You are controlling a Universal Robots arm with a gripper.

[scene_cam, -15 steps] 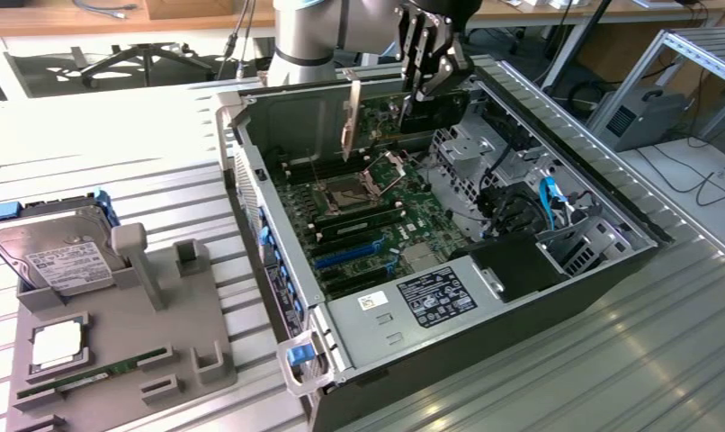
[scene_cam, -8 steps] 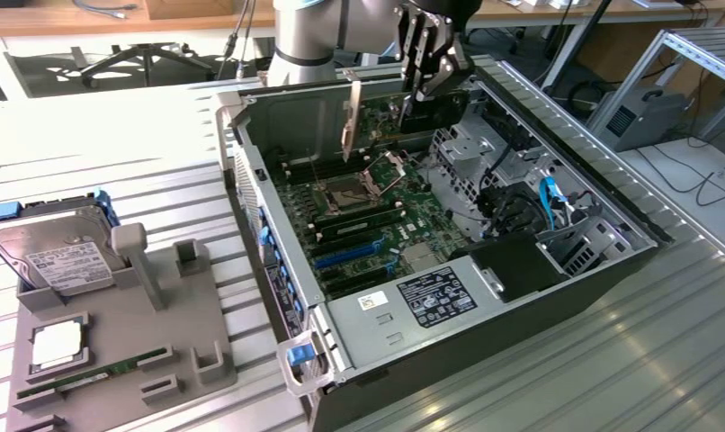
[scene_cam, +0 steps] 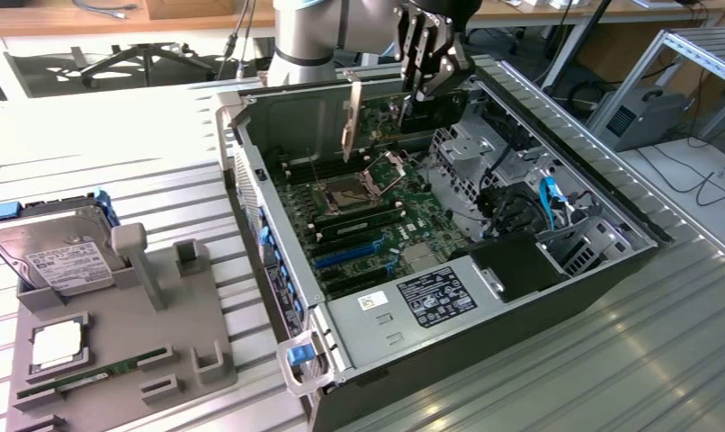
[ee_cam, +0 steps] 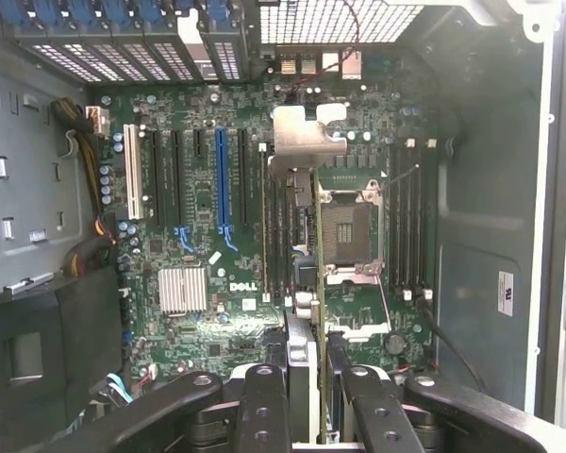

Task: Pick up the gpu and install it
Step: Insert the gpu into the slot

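GPU (scene_cam: 353, 112): pinched edge-on between the fingers of the gripper (scene_cam: 429, 83) and hanging straight beneath it, bracket end off to one side, above the motherboard (ee_cam: 170, 236) inside the open case (scene_cam: 375, 337). Handling: hold the card vertical and square its lower edge over a slot; tilt would likely jam it.

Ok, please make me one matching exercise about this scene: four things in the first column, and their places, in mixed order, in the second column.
Things:
1. gpu
2. hard drive
3. RAM stick
4. CPU socket

Places:
A. lying flat in the gray holder
B. on the motherboard
C. gripped by the tool, above the motherboard
D. propped at an angle on the gray holder

Pairs: 1-C, 2-D, 3-A, 4-B
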